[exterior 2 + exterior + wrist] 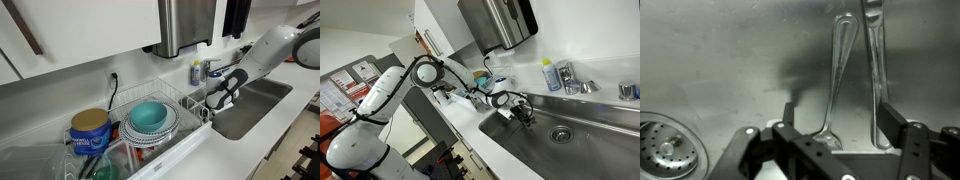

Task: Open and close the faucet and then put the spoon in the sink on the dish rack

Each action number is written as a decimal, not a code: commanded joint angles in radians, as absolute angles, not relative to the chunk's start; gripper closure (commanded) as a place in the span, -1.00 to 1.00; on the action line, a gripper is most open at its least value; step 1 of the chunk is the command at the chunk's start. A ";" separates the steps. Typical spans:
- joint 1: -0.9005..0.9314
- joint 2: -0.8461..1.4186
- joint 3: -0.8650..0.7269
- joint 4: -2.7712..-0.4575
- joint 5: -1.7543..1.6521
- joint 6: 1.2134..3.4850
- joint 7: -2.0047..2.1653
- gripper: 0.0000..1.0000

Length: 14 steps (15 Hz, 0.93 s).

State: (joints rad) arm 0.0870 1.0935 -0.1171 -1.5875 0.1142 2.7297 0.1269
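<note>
The spoon (836,70) lies on the floor of the steel sink (730,60), beside a second metal utensil (878,70). My gripper (842,125) is open and low over them, and the near ends of both utensils lie between its fingers. In both exterior views the gripper (525,112) (225,96) reaches down into the sink (585,145) (262,98) at the end nearest the dish rack. The chrome faucet (572,82) stands at the sink's back edge, away from the gripper. The wire dish rack (185,100) holds a teal bowl (150,116).
The drain (660,148) (560,133) is to one side of the gripper. A clear bluish bottle (551,76) (197,72) stands beside the faucet. A steel wall dispenser (498,22) (185,25) hangs above. A blue can (90,132) stands in the rack.
</note>
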 commanded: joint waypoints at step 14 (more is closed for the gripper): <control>0.011 1.112 -0.071 -1.539 0.112 2.694 0.142 -0.05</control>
